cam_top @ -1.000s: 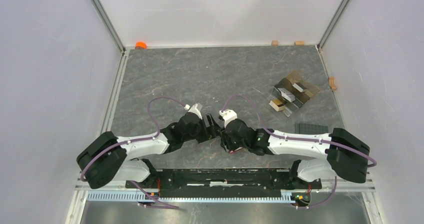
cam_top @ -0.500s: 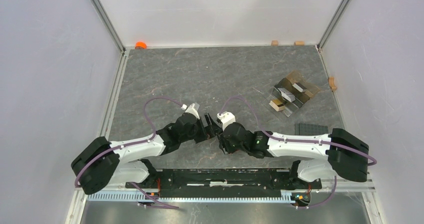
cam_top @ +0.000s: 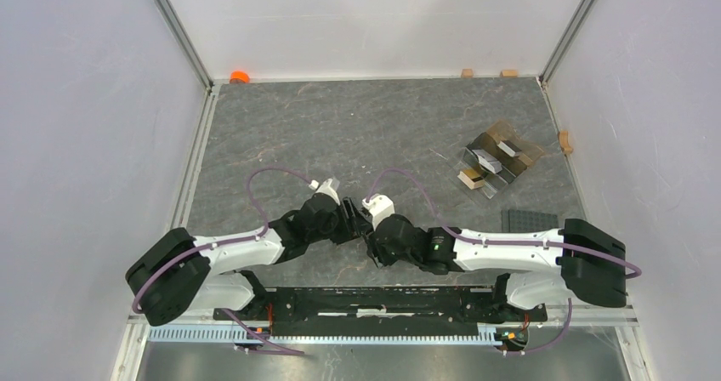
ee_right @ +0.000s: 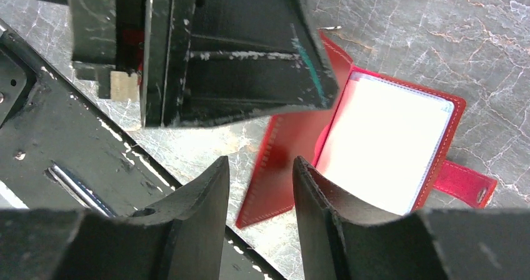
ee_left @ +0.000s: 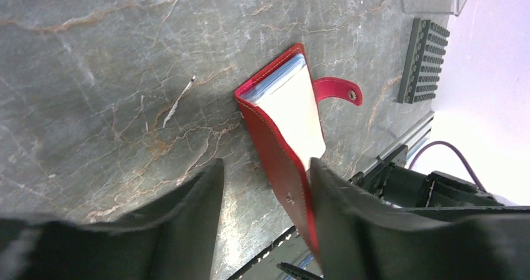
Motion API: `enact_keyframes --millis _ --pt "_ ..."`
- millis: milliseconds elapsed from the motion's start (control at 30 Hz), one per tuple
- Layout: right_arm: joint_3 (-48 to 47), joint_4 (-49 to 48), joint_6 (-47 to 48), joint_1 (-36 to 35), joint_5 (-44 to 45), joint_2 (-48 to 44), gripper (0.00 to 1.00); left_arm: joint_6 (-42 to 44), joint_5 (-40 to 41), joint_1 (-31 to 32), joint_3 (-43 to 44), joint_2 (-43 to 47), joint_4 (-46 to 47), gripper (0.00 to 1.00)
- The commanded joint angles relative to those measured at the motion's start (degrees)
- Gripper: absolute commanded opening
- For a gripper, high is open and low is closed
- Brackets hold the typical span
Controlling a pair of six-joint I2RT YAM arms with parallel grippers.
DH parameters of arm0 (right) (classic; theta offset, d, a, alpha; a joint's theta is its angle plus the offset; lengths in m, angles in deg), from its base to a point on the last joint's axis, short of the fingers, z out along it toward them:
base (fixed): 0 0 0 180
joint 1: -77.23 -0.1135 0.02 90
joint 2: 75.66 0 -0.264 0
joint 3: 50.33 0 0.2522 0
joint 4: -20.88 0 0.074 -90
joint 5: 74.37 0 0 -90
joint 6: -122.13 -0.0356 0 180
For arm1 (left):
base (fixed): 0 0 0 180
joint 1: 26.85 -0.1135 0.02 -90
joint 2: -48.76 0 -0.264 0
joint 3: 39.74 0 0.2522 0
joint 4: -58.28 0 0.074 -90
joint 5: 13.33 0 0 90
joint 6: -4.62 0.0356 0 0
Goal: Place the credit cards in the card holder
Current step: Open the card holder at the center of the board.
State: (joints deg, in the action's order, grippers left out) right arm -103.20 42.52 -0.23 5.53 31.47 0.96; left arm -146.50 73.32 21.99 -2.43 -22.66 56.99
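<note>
The card holder is a red wallet with clear sleeves, lying open on the grey table near its front edge. Its strap sticks out to one side. The red cover stands tilted up between my left gripper's open jaws, close to one finger. My right gripper is open just in front of the card holder, with the cover's edge showing through its gap. From above, both grippers meet over the holder and hide it. No credit cards show.
A clear stand with white and tan blocks sits at the right. A dark studded plate lies nearer the right arm. Small tan blocks and an orange piece line the back wall. A black rail runs along the near edge.
My right wrist has shifted a little left and toward the front edge. My left jaws widened, then narrowed around the raised cover. The right jaws are unchanged.
</note>
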Motion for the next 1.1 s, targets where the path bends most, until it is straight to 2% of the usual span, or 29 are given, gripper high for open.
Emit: enact_keyframes --millis 0,67,133,233,467,633,833,1067 --pt "-2.4 0.0 -0.2 -0.5 2.3 -0.9 0.49 -0.9 0.4 0.0 -2.1 0.2 1.4 0.51" --pt "-2.5 1.8 -0.6 -0.4 3.4 -1.9 0.52 -1.2 0.5 0.0 -3.1 0.5 1.5 0.39" --pt "-2.5 3.7 -0.5 -0.1 4.6 -3.5 0.56 -1.4 0.7 0.0 -4.0 0.8 1.5 0.30" --pt "-1.5 4.5 0.4 1.8 3.6 -6.1 0.61 -1.5 0.9 0.0 -4.8 1.6 1.5 0.25" --pt "0.5 2.7 3.7 9.5 -7.6 -8.5 0.61 0.4 1.2 0.0 -4.9 1.7 1.6 0.13" --pt "1.3 0.7 5.6 15.4 -17.7 -6.8 0.59 2.3 1.8 0.0 -4.8 1.1 1.9 0.06" --pt "3.0 0.7 6.8 21.1 -22.5 -4.9 0.58 3.0 2.0 0.0 -4.7 0.2 1.9 0.02" --pt "5.1 0.6 6.9 25.3 -26.1 -3.3 0.57 3.6 1.9 0.0 -4.4 -1.1 1.9 0.02"
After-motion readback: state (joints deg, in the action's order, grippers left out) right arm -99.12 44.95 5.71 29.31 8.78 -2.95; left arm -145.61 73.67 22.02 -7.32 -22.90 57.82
